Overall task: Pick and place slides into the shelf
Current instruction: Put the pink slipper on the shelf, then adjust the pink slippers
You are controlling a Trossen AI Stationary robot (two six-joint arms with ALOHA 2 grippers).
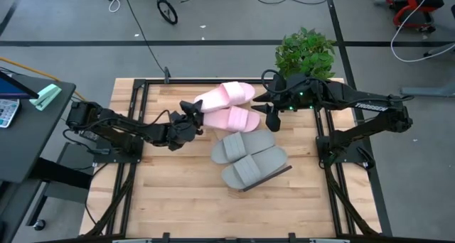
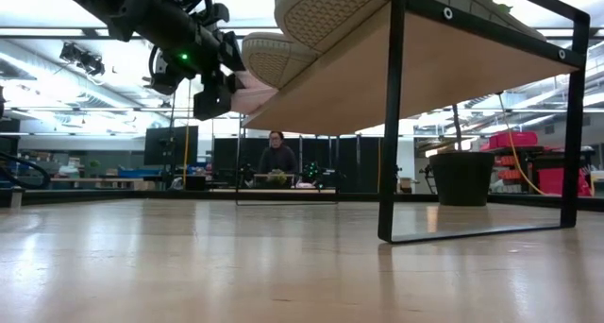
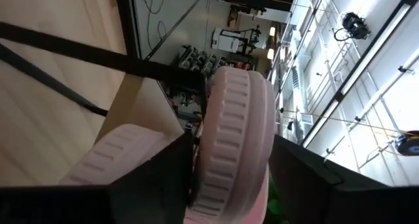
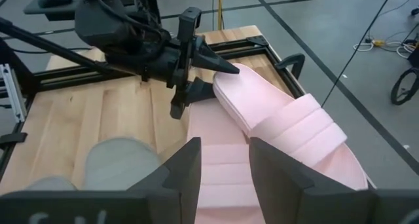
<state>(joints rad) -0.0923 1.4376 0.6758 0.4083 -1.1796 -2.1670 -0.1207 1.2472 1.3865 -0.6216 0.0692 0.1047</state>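
Left gripper [image 1: 193, 116]: opening around the heel end of one pink slide [image 1: 226, 95], fingers either side of its sole; ribbed sole edge close up between the dark fingers in the left wrist view [image 3: 234, 145].
Right gripper [image 1: 273, 119]: hanging just past the toe end of the other pink slide [image 1: 233, 119], fingers spread, nothing between them; open jaws framing that pair in the right wrist view [image 4: 222, 175].
Pink pair: side by side at the far end of the shelf [image 1: 283, 171], one tilted, resting partly over its mate [image 4: 219, 178].
Grey slides [image 1: 249, 158]: two, side by side, lying on the near part of the same shelf, touching the pink pair's near edge.
Shelf from table height: light-wood board on a black frame [image 2: 396, 125], raised above the tabletop [image 2: 283, 266], patterned soles overhanging its edge.
Background: potted plant [image 1: 306, 52] behind the right arm; seated person [image 2: 277, 158] far across the room.
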